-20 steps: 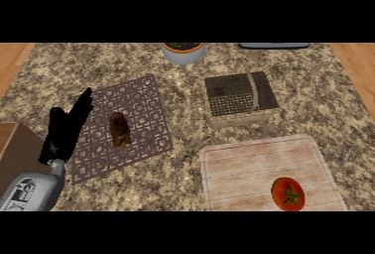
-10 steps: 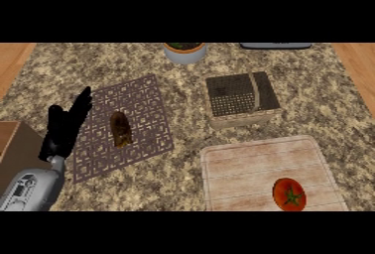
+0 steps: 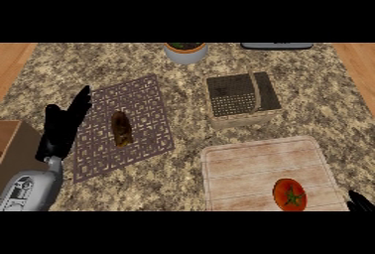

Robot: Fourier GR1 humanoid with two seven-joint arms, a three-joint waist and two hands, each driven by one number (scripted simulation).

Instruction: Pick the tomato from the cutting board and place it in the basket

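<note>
Now black fingertips of the right hand (image 3: 360,201) show at the lower right edge, just beside the board (image 3: 256,158); half a second ago nothing showed there. Whether that hand is open or closed cannot be told. Everything else is unchanged. The left hand (image 3: 62,128) rests at the left, fingers straight and up, holding nothing, its tips over the edge of the mat (image 3: 147,106). The tomato (image 3: 290,195) lies on the board's near right corner, well apart from the basket (image 3: 242,99)
</note>
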